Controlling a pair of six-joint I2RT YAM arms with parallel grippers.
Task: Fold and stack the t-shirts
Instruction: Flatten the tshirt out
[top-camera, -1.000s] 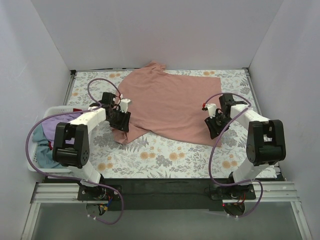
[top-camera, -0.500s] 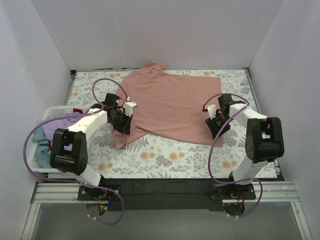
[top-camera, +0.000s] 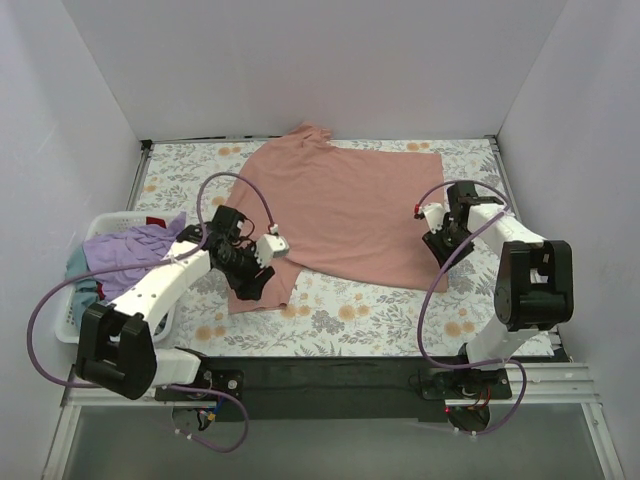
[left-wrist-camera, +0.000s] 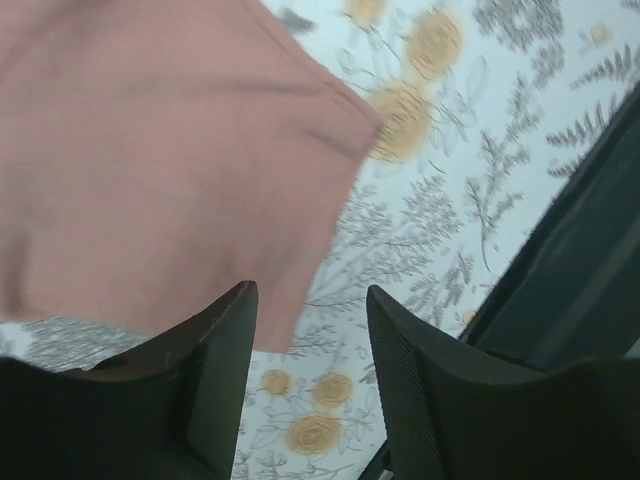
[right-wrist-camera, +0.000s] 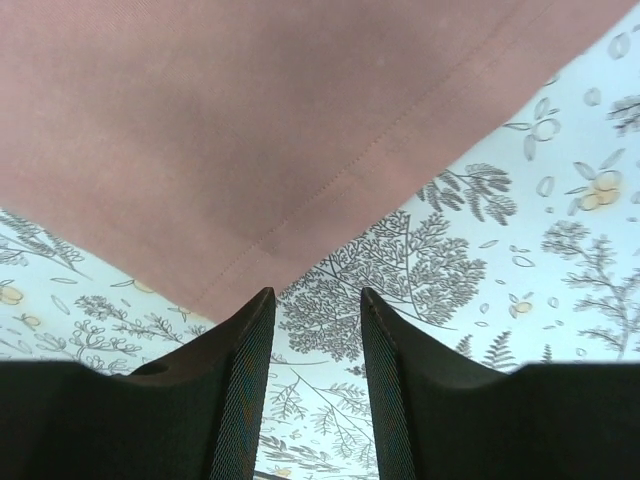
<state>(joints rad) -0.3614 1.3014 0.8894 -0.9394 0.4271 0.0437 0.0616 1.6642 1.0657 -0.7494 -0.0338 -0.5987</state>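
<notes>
The shirt (top-camera: 340, 215) is showing plain dusty salmon-pink, its hem stitched in matching thread. The tablecloth (top-camera: 400, 300) is carrying grey ferns and leaves with yellow-orange blossoms on white. The basket (top-camera: 62, 322) is showing white, with lavender cloth (top-camera: 130, 255), teal cloth (top-camera: 76, 270) and a red scrap (top-camera: 155, 220) in it. The left arm (top-camera: 165, 275) and right arm (top-camera: 500, 232) are wearing white shells with black joints, and their cables (top-camera: 419, 318) are showing purple. The left fingers (left-wrist-camera: 215, 380) and right fingers (right-wrist-camera: 240, 400) are showing black, finely meshed.
</notes>
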